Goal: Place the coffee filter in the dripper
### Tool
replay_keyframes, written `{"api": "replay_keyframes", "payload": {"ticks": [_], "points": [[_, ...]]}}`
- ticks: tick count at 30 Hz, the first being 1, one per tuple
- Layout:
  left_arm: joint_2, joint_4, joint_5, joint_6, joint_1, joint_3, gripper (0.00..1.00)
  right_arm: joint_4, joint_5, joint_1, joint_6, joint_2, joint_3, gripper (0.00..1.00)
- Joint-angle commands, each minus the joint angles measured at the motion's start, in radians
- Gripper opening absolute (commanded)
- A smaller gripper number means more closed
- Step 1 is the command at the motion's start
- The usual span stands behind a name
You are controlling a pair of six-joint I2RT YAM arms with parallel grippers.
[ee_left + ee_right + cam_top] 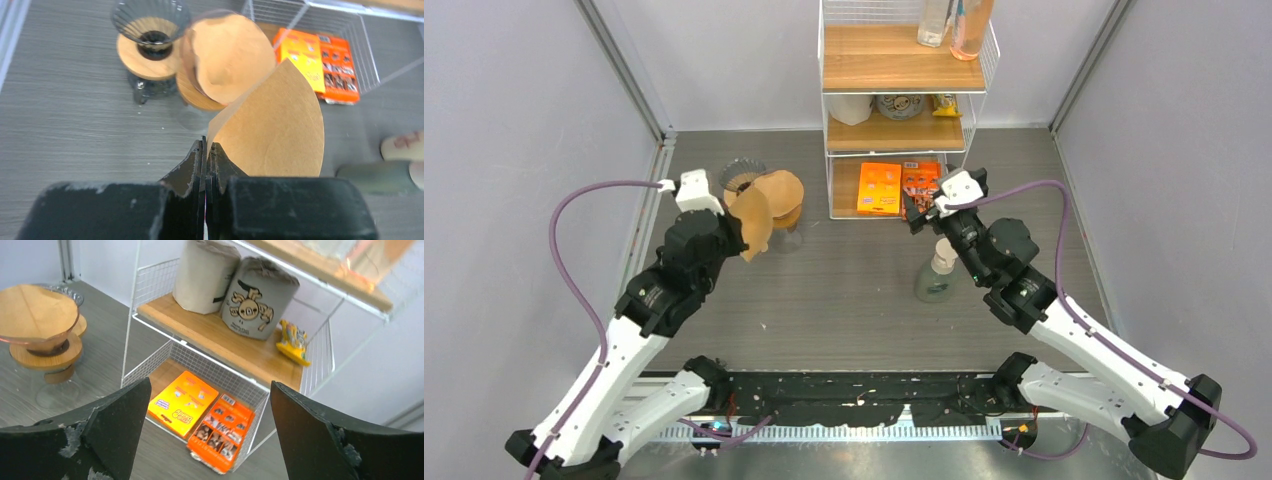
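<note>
My left gripper [738, 238] [206, 146] is shut on the pointed edge of a brown paper coffee filter [752, 222] [275, 130] and holds it up above the table. Just beyond it stands a dark ribbed dripper [741, 177] [150, 22] on a wooden collar, with no filter in it. To its right is a glass dripper [781, 196] [227, 55] [37, 315] with brown filter paper in it. My right gripper [916, 212] [210, 410] is open and empty, facing the shelf's bottom basket.
A wire shelf rack [902, 100] stands at the back with two orange boxes [880, 188] [185, 402] in its bottom basket and paper rolls [210, 275] above. A spray bottle [937, 272] stands under my right arm. Metal cage posts line both sides.
</note>
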Motion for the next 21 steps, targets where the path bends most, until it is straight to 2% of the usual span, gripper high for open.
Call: {"api": "replay_keyframes", "payload": {"ticks": [1, 4, 9, 12, 21], "points": [[0.052, 0.086, 0.064, -0.050, 0.167, 0.055, 0.00, 0.176, 0.158, -0.001, 0.180, -0.051, -0.127, 0.95], [0.133, 0.147, 0.179, -0.040, 0.292, 0.107, 0.00, 0.232, 0.277, 0.000, 0.204, -0.093, -0.178, 0.95], [0.291, 0.213, 0.164, 0.041, 0.356, 0.231, 0.00, 0.249, 0.284, 0.000, 0.203, -0.144, -0.239, 0.96], [0.395, 0.195, 0.175, 0.060, 0.414, 0.327, 0.00, 0.223, 0.286, -0.001, 0.194, -0.156, -0.247, 0.95], [0.631, 0.205, 0.491, 0.134, 0.555, 0.485, 0.00, 0.178, 0.300, 0.000, 0.188, -0.162, -0.242, 0.95]]}}
